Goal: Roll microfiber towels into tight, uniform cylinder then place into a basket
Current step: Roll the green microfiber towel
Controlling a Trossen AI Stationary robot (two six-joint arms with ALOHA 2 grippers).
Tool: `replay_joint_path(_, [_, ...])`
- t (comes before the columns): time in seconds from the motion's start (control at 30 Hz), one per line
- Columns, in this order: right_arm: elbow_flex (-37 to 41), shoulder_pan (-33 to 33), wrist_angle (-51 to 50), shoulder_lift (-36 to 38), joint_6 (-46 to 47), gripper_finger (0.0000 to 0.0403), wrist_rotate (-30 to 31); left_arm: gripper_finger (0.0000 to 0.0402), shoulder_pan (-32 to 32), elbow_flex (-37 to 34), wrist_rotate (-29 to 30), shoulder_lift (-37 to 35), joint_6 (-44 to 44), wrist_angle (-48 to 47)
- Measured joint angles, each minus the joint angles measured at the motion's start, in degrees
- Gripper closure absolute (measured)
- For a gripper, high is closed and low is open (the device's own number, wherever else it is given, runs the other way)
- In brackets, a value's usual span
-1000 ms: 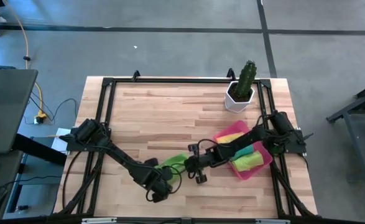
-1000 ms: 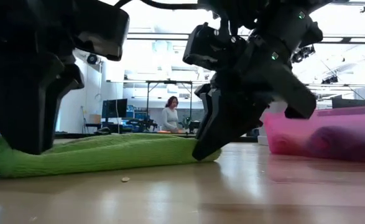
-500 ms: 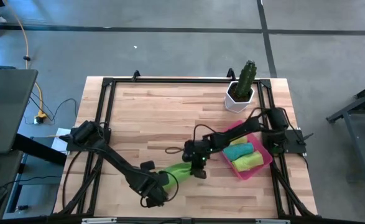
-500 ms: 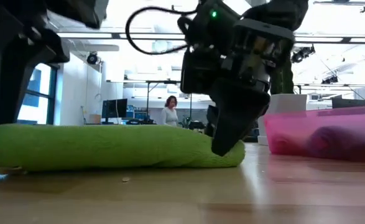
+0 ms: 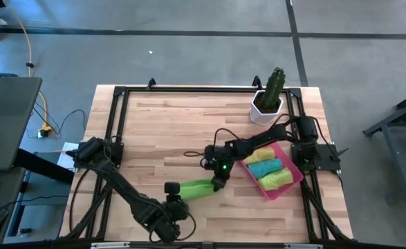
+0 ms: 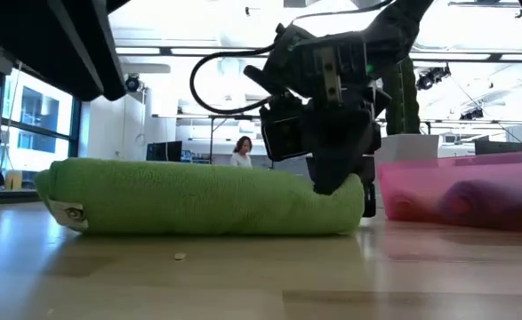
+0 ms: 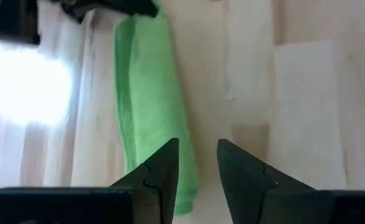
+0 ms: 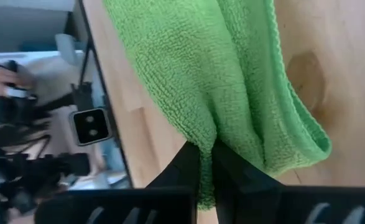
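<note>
Wooden table (image 5: 168, 117), rolled lime green towel (image 5: 194, 188), unreadable corner tag, right gripper (image 5: 218, 185) jaws clamped on it, left gripper (image 7: 196, 177) jaws apart

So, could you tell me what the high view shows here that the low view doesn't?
Only the high view clearly shows the left gripper, open, off the green towel's end, plus the teal and yellow towels lying in the basket. Only the low view shows a person in the room behind. Both show the rolled green towel on the table with the right gripper shut on its end, beside the pink basket.
</note>
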State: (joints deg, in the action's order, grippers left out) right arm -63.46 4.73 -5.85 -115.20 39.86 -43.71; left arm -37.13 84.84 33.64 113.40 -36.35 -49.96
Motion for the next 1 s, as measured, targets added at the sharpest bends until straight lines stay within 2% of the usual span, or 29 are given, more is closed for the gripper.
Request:
replay_joint_path(0.17, [0.00, -1.22, 0.18, 0.02, 2.50, 0.0398, -3.15, 0.0300, -0.12, -0.02, -0.23, 0.07, 2.07, 3.59])
replay_joint_path(0.4, [-0.02, -1.48, 0.04, 0.11, 3.35, 0.0397, -3.26, 0.0300, 1.60, -0.02, -2.81, 3.32, 0.73, 3.40])
replay_joint_path(0.63, [-0.11, -1.31, -0.81, 0.15, 2.31, 0.0397, -2.23, 0.0300, 3.14, -0.02, 2.13, 4.87, 0.06, -0.79])
replay_joint_path(0.87, [-0.15, -1.27, -0.80, 0.22, 0.31, 0.0397, -1.95, 0.0300, 5.78, -2.63, -0.44, 4.90, 0.02, -1.42])
replay_joint_path(1.0, [-0.20, -1.22, -0.64, 0.22, -0.94, 0.0397, -0.74, 0.0300, 7.62, -4.73, -8.01, 4.90, -0.49, -0.06])
